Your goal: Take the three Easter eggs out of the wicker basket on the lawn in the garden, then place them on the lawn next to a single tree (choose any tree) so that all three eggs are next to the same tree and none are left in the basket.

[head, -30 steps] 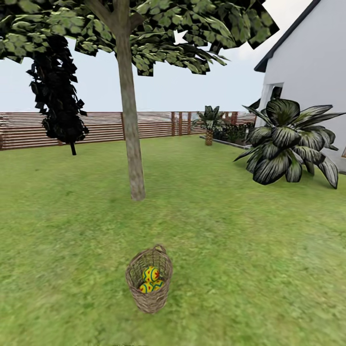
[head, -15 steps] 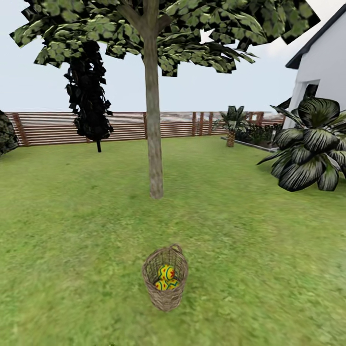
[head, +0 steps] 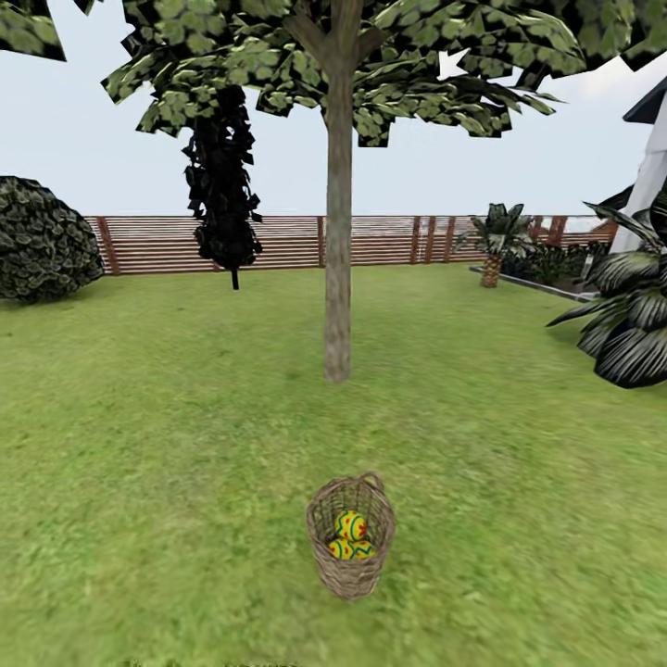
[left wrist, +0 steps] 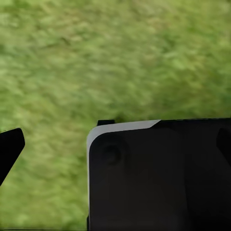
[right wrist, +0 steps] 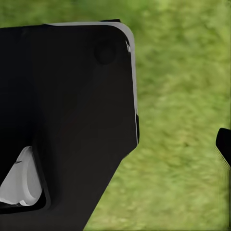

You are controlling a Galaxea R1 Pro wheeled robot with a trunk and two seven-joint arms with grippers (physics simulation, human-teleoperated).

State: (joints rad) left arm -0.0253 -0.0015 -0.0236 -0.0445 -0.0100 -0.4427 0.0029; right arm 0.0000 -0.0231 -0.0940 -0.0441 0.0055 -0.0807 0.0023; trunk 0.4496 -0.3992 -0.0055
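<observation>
A round wicker basket (head: 351, 537) of open tan weave is seen upright on the mottled lawn (head: 148, 463), well before the tree (head: 338, 278) with its bare trunk. The yellow Easter eggs (head: 349, 535) lie inside, partly hidden. Both tools are open and empty.

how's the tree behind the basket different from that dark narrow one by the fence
The tree has a pale, bare trunk and a wide green canopy; the dark tree is near-black, narrow, leafy almost to its base. The tree stands closer to the wicker basket; the dark tree stands by the fence. Both rise from the lawn.
</observation>
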